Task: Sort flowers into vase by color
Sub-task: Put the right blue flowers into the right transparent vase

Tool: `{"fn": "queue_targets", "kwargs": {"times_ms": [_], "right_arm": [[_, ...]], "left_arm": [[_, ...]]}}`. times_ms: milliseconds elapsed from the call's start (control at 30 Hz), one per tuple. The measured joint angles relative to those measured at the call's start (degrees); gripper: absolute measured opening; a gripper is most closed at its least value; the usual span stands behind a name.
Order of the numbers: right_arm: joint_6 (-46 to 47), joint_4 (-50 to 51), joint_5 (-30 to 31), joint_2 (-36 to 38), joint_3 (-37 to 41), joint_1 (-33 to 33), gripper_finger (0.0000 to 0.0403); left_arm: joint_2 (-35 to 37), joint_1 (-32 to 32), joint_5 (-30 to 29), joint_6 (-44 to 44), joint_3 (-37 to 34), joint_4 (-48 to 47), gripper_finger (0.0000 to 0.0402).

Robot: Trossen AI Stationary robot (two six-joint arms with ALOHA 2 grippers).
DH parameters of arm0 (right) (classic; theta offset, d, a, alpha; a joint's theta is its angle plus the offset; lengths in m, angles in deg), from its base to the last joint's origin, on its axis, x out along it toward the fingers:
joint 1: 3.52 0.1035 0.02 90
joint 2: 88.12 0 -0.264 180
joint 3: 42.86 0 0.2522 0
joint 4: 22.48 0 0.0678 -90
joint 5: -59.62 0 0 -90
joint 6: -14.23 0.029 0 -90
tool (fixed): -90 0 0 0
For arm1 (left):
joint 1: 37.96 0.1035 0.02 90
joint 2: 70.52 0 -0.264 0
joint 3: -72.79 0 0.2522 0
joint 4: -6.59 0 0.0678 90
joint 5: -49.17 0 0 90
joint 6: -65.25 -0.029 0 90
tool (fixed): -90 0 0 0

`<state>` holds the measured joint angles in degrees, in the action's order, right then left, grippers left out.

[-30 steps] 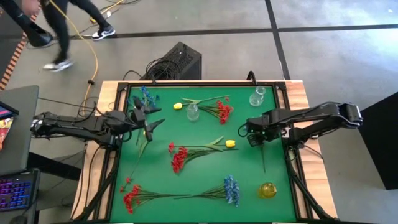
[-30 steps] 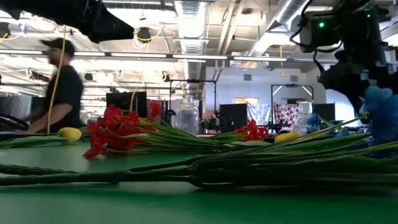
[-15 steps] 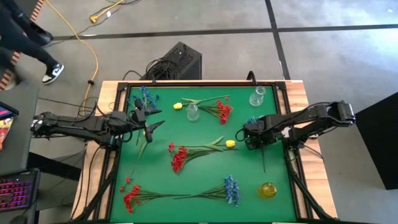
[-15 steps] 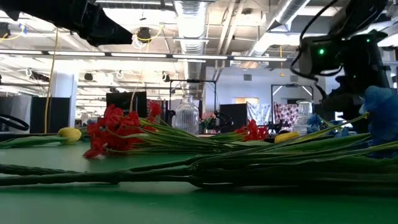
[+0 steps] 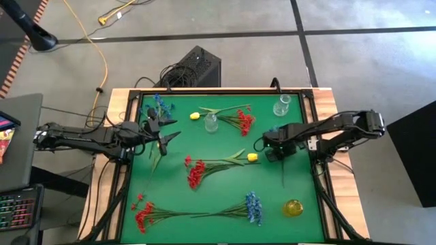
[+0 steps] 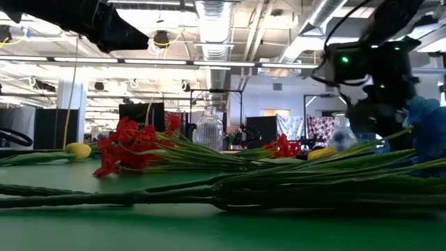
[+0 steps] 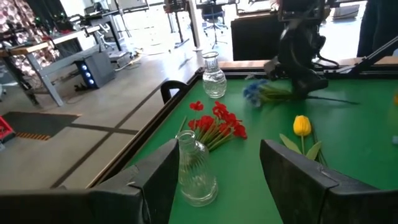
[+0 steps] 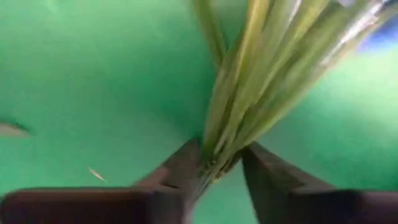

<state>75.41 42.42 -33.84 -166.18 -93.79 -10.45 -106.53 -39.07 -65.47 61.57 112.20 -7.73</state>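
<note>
My right claw (image 5: 270, 148) sits clenched on a bunch of green stems (image 8: 249, 99), its two dark fingers (image 8: 180, 171) pinching them where they come together; the wrist camera shows the stems fanning away over the green tabletop (image 5: 218, 187). From overhead, a small cluster of blue blooms (image 5: 274, 131) shows just beside that claw, near the right side of the tabletop, and a thin stem (image 5: 285, 173) trails from it toward the yellow vase (image 5: 293, 207) in the near right corner. A yellow bud (image 5: 253, 157) lies just beside the right claw, its stem running into the red sprig (image 5: 196, 171) at the middle of the mat.

My left claw (image 5: 163, 136) waits over the left side with fingers (image 7: 158, 180) spread and nothing between them, close to a blue sprig (image 5: 159, 104) at the far left corner. A clear vase (image 5: 210, 122) stands at the far middle with a second yellow bud (image 5: 195, 116) beside it and another red sprig (image 5: 244, 120) on its other side; a second clear vase (image 5: 282, 105) stands at the far right. Along the near edge lie a red sprig (image 5: 143, 214) and a blue sprig (image 5: 253, 206), their stems meeting end to end
</note>
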Motion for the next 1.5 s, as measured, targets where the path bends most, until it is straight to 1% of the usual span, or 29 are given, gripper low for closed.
{"fn": "queue_targets", "kwargs": {"times_ms": [133,167,267,367,467,567,633,733,900,933,1000,1067,1133,1233,1400,1500], "right_arm": [[-4.3,0.5,2.1,1.5,-2.2,-1.8,0.0034],[-5.4,0.5,2.7,2.0,-3.0,-2.2,0.0026],[-8.2,0.7,4.2,4.1,-5.4,-3.3,0.0027],[-10.4,1.4,5.9,6.6,-8.1,-4.2,0.0041],[-12.9,2.2,8.9,9.6,-10.9,-4.6,0.0044],[-15.6,2.6,13.2,12.8,-13.6,-4.9,0.0037],[-18.0,2.3,17.4,15.1,-15.6,-5.2,0.0036],[-22.0,1.3,26.9,18.4,-17.8,-5.2,0.004],[-33.0,-7.0,43.4,23.7,-18.3,-5.7,0.0042],[-35.4,-9.0,46.0,24.6,-18.3,-6.1,0.0041],[-40.7,-13.5,48.7,25.8,-18.3,-7.5,0.004],[-45.3,-18.6,50.1,26.6,-18.3,-9.5,0.004],[-49.8,-23.3,50.1,26.8,-18.3,-12.2,0.004],[-54.7,-27.2,50.1,26.5,-18.0,-16.9,0.004],[-56.1,-31.1,49.3,26.6,-13.9,-25.0,0.0039],[-56.1,-38.1,44.3,27.2,-10.0,-29.4,0.0039]], "left_arm": [[0.0,0.0,0.0,1.1,0.0,0.0,0.0214],[0.0,0.0,0.0,1.3,0.0,0.0,0.0214],[0.0,0.0,0.0,1.6,0.0,0.0,0.0214],[0.0,0.0,0.0,2.2,0.0,0.0,0.0214],[0.0,0.0,0.0,2.4,0.0,0.0,0.0214],[0.0,0.0,0.0,2.5,0.0,0.0,0.0214],[0.0,0.0,0.0,2.6,0.0,0.1,0.0214],[0.0,0.0,0.0,2.7,0.0,0.0,0.0214],[0.0,0.0,0.0,2.9,0.0,0.0,0.0214],[0.0,0.0,0.1,2.9,0.0,0.0,0.0214],[0.0,0.0,0.1,2.9,0.0,0.0,0.0214],[0.0,0.0,0.1,3.0,0.0,0.0,0.0214],[0.0,0.0,0.1,3.0,0.0,0.0,0.0214],[0.0,0.0,0.1,3.1,0.0,0.0,0.0214],[0.0,0.0,0.1,3.3,0.0,-0.5,0.0214],[0.0,0.0,0.1,3.3,0.0,-0.9,0.0214]]}}
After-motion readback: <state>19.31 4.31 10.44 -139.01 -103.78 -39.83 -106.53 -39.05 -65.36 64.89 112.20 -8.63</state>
